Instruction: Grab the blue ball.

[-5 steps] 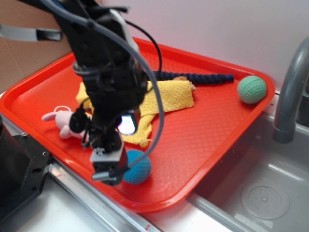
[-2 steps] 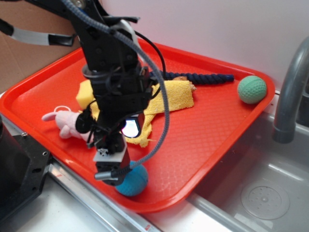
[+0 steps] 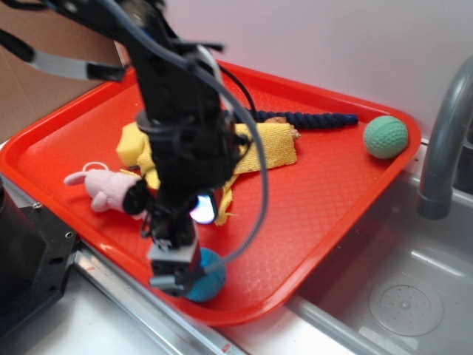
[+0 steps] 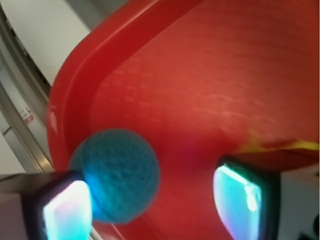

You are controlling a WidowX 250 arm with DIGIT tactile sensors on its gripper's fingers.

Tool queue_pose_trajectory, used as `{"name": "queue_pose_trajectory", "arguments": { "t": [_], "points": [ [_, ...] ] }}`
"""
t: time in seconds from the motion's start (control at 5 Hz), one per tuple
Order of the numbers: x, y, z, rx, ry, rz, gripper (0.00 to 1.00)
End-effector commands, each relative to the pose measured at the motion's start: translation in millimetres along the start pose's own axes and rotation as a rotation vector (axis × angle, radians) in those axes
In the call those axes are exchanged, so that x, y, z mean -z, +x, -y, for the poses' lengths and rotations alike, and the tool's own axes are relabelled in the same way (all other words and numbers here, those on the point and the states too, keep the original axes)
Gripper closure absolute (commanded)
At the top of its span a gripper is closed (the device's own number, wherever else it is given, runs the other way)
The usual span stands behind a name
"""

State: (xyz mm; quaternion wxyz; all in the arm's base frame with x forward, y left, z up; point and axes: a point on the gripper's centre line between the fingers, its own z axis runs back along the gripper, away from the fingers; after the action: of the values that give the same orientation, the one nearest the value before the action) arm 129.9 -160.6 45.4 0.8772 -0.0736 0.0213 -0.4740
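Near front rim: the blue ball (image 3: 208,274) sits on the red tray (image 3: 310,214), just inside its raised front lip.
Gripper: the gripper (image 4: 150,200) hangs low over the ball, jaws spread wide; one finger (image 4: 65,210) touches or nearly touches the ball, the other stands apart over bare tray.
Open room: bare tray floor runs from the ball toward the right edge.
Middle: yellow cloth (image 3: 270,144), pink plush toy (image 3: 103,188).
Far right corner: green ball (image 3: 385,137), well apart.
Beyond right edge: sink (image 3: 399,288).

Teal bumpy blue ball (image 4: 119,172) on waffle-patterned red tray (image 3: 310,200).
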Motion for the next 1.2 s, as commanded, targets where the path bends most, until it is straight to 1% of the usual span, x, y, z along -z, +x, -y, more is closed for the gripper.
{"name": "queue_pose_trajectory", "arguments": {
  "t": [0.0,0.2,0.4,0.6,0.8,1.0],
  "points": [
    [4,8,20,0.105,-0.041,0.043,0.0],
    [4,9,20,0.107,-0.05,0.045,0.0],
    [8,7,18,0.078,-0.042,0.04,1.0],
    [5,7,18,0.073,-0.034,0.054,1.0],
    [5,6,15,0.06,-0.034,0.049,1.0],
    [2,1,7,0.021,-0.021,0.038,1.0]
  ]
}}
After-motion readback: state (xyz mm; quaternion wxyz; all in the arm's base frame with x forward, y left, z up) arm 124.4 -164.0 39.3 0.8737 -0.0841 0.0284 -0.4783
